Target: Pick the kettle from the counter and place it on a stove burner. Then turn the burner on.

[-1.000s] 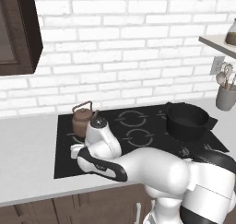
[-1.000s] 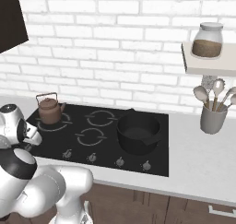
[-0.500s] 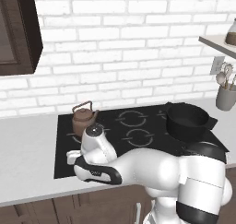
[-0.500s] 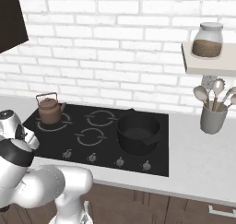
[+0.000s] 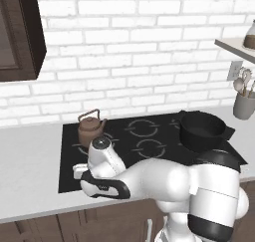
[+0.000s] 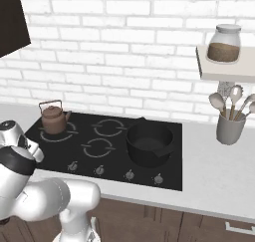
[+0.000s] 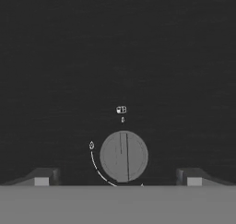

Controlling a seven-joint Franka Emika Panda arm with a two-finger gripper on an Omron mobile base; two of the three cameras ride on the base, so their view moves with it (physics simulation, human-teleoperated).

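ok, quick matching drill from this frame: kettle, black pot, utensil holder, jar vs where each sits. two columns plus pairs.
1. kettle
2. black pot
3. utensil holder
4. jar

A. wall shelf
B. rear left burner ring
C. right side of the cooktop
D. counter, right of the cooktop

Pairs: 1-B, 2-C, 3-D, 4-A

The light is soft and even, and the white brick wall [image 5: 149, 61] looks bright. The pot [image 6: 148, 144] and kettle [image 5: 91, 130] cast only faint shadows on the black cooktop [image 6: 114, 136], which has no glare. Both base views are sharp to the edges. In the hand view the cooktop looks dark and grainy, and the knob [image 7: 123, 156] is a little fuzzy.
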